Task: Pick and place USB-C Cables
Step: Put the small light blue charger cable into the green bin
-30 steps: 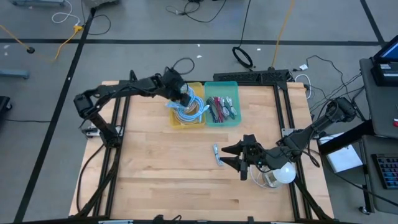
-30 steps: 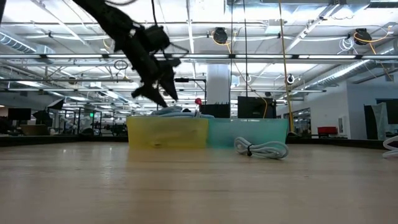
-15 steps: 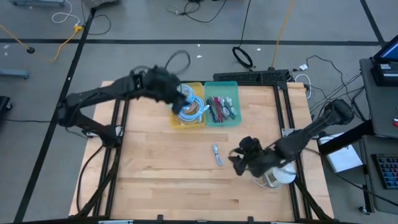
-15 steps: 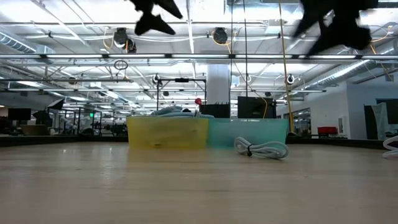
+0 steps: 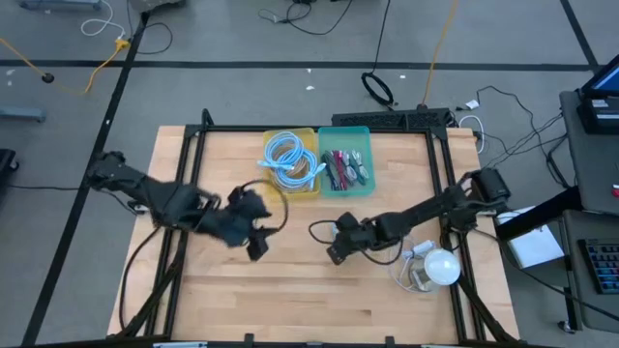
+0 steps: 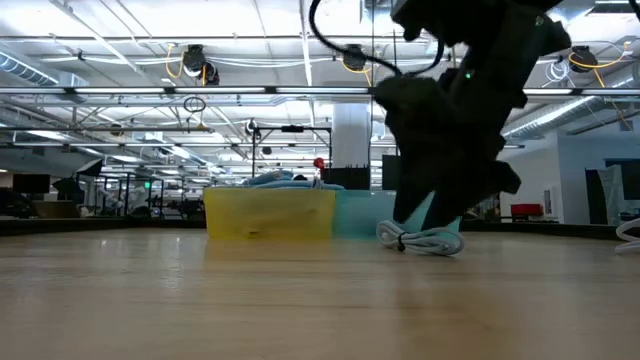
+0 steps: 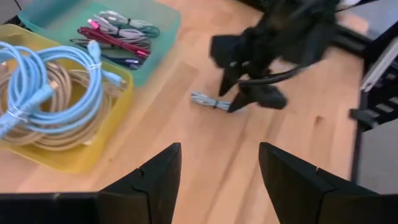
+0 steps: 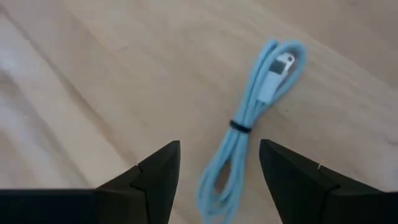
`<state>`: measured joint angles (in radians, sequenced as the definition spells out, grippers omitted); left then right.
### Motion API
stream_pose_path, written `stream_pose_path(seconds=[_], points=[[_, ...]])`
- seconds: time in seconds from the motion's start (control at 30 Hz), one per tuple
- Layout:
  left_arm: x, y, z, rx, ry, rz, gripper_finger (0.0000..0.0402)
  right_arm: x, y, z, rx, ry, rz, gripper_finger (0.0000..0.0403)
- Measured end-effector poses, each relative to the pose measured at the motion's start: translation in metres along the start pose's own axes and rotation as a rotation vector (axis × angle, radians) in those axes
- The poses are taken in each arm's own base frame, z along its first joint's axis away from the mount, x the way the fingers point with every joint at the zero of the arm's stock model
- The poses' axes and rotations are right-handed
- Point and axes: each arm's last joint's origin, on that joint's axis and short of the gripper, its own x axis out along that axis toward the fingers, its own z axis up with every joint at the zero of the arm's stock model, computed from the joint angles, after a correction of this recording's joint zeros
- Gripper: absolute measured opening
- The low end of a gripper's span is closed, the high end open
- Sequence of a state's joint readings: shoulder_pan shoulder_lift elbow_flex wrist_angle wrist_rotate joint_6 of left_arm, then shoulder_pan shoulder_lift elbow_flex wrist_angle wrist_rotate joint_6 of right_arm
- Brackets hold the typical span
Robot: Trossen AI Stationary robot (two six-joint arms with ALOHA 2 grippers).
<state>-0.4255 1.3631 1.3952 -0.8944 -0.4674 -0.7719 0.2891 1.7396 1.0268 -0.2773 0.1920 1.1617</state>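
A short light blue USB-C cable [image 8: 250,122], bundled with a dark tie, lies flat on the wood table right of centre; it also shows as the pale bundle [image 6: 421,240] in the low view. My right gripper [image 8: 217,168] hovers just above it, open, with one finger on either side of the bundle's near end [image 7: 208,101]. My left gripper [image 5: 253,237] is open and holds nothing; it hangs over the table left of centre. Light blue and beige coils [image 5: 290,159] lie in a yellow bin [image 5: 269,190]. Short teal, maroon and purple cables [image 5: 344,166] lie in a teal bin [image 5: 350,130].
The two bins stand side by side at the table's far edge. A clear-white cord with a round white bulb [image 5: 440,266] lies at the near right. Black frame rails [image 5: 443,164] run along the table's left and right sides. Bare wood spreads across the near half.
My left gripper has left the yellow bin, risen and swung toward the table's near-left, rolling as it went. My right gripper has come down, tipping downward, and moved left over the short light blue cable. The cable has stayed put.
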Motion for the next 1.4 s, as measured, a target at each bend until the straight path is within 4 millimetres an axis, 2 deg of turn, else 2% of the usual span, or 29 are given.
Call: stream_pose_path(seconds=[0.17, 0.33, 0.43, 0.53, 0.57, 0.63, 0.73, 0.8, 0.87, 0.93, 1.03, 1.1, 1.2, 1.3, 1.4], points=[[-0.018, -0.020, -0.023, -0.036, -0.043, -0.007, 0.0191, 0.014, -0.004, 0.001, -0.083, 0.019, -0.024, 0.0212], [-0.029, -0.026, -0.038, -0.075, -0.077, 0.024, 0.0169, 0.022, -0.006, 0.000, -0.119, 0.016, -0.046, 0.0201], [-0.033, -0.027, -0.044, -0.088, -0.079, 0.037, 0.0158, 0.025, -0.008, -0.001, -0.126, 0.021, -0.068, 0.0146], [-0.035, -0.027, -0.047, -0.101, -0.084, 0.047, 0.0150, 0.021, -0.006, 0.002, -0.134, -0.004, -0.044, 0.0044], [-0.035, -0.027, -0.048, -0.105, -0.088, 0.048, 0.0147, 0.017, -0.004, 0.005, -0.137, -0.021, -0.014, 0.0027], [-0.036, -0.028, -0.048, -0.108, -0.098, 0.051, 0.0142, 0.004, 0.002, 0.017, -0.101, -0.097, 0.045, 0.0023], [-0.038, -0.028, -0.049, -0.114, -0.119, 0.057, 0.0133, -0.035, 0.014, 0.047, -0.029, -0.307, 0.153, 0.0023], [-0.039, -0.028, -0.050, -0.117, -0.129, 0.066, 0.0128, -0.064, 0.012, 0.066, 0.030, -0.471, 0.139, 0.0023], [-0.039, -0.028, -0.052, -0.123, -0.128, 0.067, 0.0124, -0.091, 0.001, 0.082, 0.121, -0.597, 0.065, 0.0023], [-0.040, -0.029, -0.052, -0.130, -0.133, 0.064, 0.0122, -0.113, -0.021, 0.099, 0.206, -0.686, -0.063, 0.0023], [-0.042, -0.030, -0.054, -0.147, -0.139, 0.059, 0.0122, -0.128, -0.060, 0.123, 0.284, -0.733, -0.250, 0.0023], [-0.042, -0.030, -0.055, -0.159, -0.145, 0.056, 0.0122, -0.128, -0.082, 0.138, 0.318, -0.706, -0.316, 0.0023], [-0.043, -0.031, -0.055, -0.176, -0.148, 0.054, 0.0122, -0.119, -0.100, 0.160, 0.360, -0.658, -0.297, 0.0023], [-0.043, -0.031, -0.055, -0.191, -0.148, 0.053, 0.0122, -0.099, -0.104, 0.172, 0.338, -0.604, -0.264, 0.0023], [-0.043, -0.030, -0.055, -0.201, -0.149, 0.053, 0.0122, -0.072, -0.104, 0.171, 0.321, -0.497, -0.258, 0.0023]])
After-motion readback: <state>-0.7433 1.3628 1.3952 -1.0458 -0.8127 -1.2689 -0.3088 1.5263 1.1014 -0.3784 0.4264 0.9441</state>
